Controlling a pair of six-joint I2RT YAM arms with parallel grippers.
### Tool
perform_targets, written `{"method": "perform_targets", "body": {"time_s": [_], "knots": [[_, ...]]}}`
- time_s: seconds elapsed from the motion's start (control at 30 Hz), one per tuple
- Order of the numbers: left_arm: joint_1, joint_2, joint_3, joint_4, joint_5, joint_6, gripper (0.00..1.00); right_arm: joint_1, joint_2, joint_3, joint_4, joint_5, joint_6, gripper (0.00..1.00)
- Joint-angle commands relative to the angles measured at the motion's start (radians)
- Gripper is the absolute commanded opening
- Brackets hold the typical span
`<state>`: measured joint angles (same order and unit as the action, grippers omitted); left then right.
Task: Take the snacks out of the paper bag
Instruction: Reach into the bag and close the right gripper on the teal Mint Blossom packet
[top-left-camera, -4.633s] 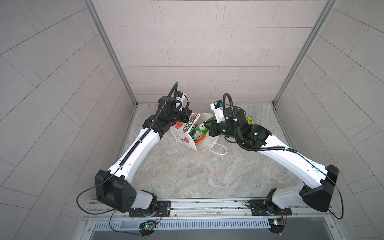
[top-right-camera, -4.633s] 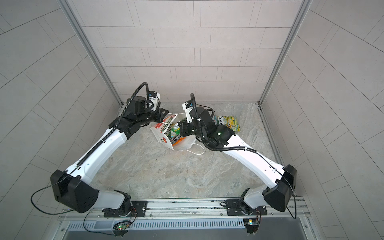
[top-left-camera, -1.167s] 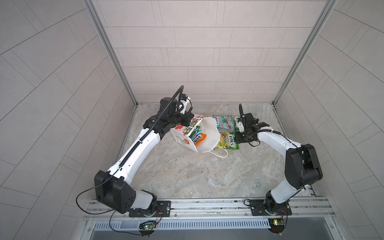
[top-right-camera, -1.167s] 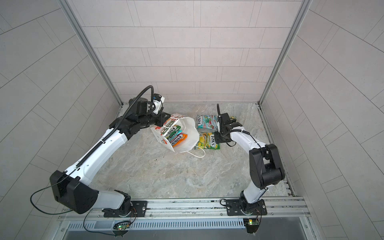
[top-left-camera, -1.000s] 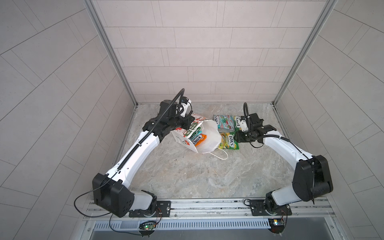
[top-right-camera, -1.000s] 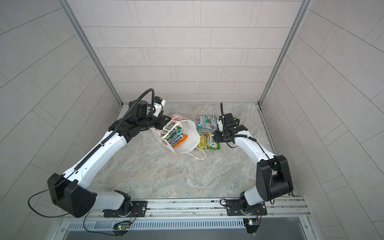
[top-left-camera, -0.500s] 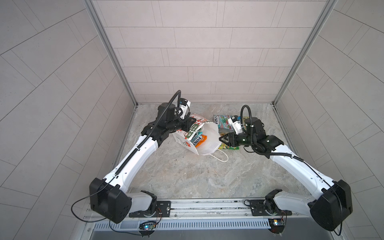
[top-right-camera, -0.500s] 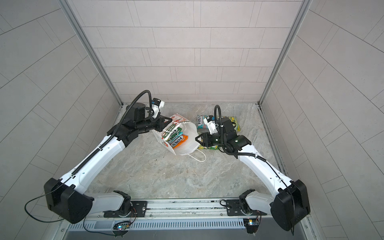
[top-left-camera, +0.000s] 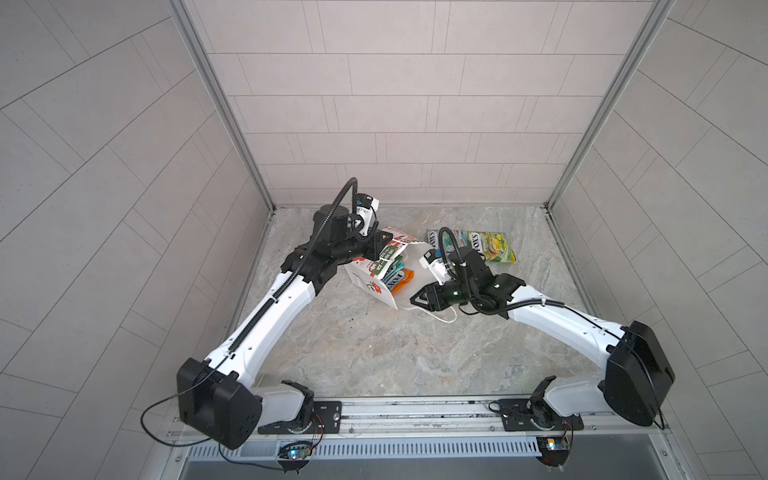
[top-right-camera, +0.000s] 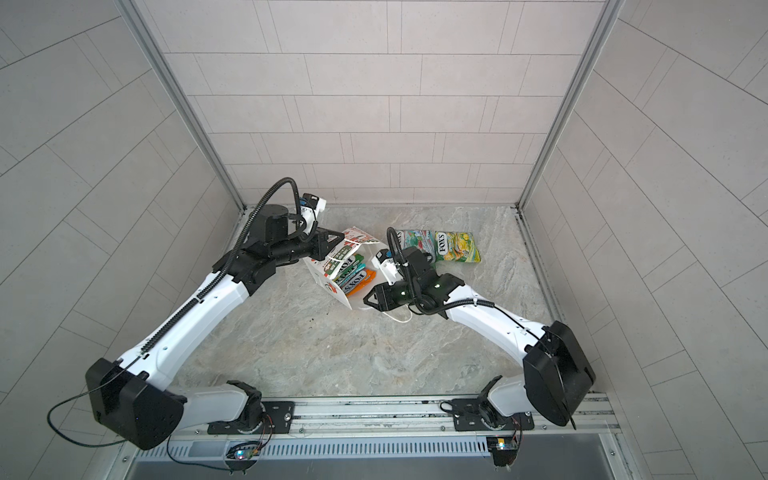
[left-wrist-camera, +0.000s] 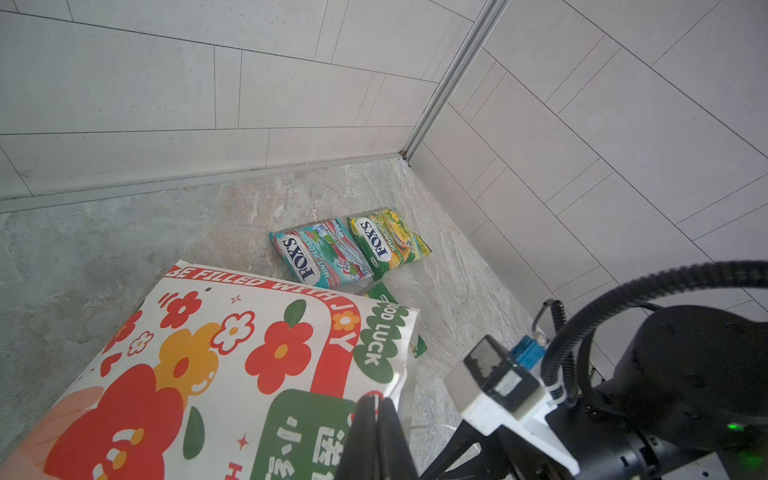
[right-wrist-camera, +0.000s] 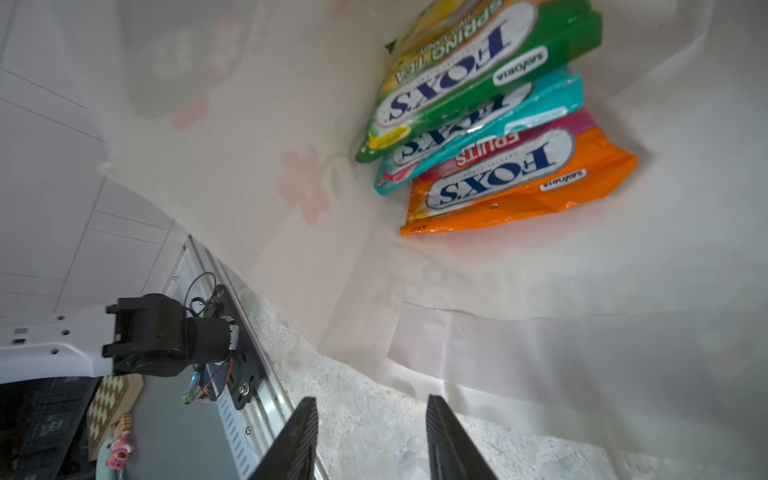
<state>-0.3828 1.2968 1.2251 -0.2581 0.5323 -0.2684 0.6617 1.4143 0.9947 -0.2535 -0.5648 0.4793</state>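
Paper bag (top-left-camera: 368, 280) lies tipped on the stone tabletop (top-left-camera: 374, 357), mouth facing the right arm, flower print side up in the left wrist view (left-wrist-camera: 199, 357).

Left gripper (top-left-camera: 384, 241) is clamped on the bag's upper rim. In its wrist view the jaws are pressed together with the paper edge between them (left-wrist-camera: 376, 432).

Right gripper (top-left-camera: 417, 297) is at the bag mouth, low over the tabletop. In its wrist view the jaws stand apart with nothing between them (right-wrist-camera: 370, 436), not touching any packet.

Three snacks are stacked inside the bag, deep against its inner wall:
- green packet (right-wrist-camera: 478, 70)
- teal packet (right-wrist-camera: 482, 120) just beside it
- orange packet (right-wrist-camera: 523, 178) nearest the gripper

Their edges also show through the mouth in both top views (top-right-camera: 353, 276).

Two snacks lie flat on the tabletop near the back wall, beyond the bag, touching side by side:
- loose teal packet (top-left-camera: 436, 241) (left-wrist-camera: 320, 257)
- green-yellow packet (top-left-camera: 492, 247) (left-wrist-camera: 386, 241)

A green scrap (left-wrist-camera: 382, 293) pokes out behind the bag's rim. It is possibly another packet, but too hidden to say.

White cord handle (top-left-camera: 440, 328) loops on the tabletop under the right wrist.
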Motion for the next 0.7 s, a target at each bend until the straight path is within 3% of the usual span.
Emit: {"method": "perform_targets", "body": {"time_s": [0.0, 0.27, 0.67], "knots": [[-0.001, -0.003, -0.009, 0.033, 0.006, -0.009, 0.00, 0.034, 0.055, 0.054, -0.013, 0.098, 0.000, 0.43], [-0.001, -0.003, -0.015, 0.036, 0.026, 0.002, 0.00, 0.090, 0.200, 0.142, 0.004, 0.252, 0.083, 0.40], [-0.001, -0.006, -0.015, 0.020, 0.053, 0.047, 0.00, 0.120, 0.288, 0.142, 0.233, 0.432, 0.413, 0.37]]}}
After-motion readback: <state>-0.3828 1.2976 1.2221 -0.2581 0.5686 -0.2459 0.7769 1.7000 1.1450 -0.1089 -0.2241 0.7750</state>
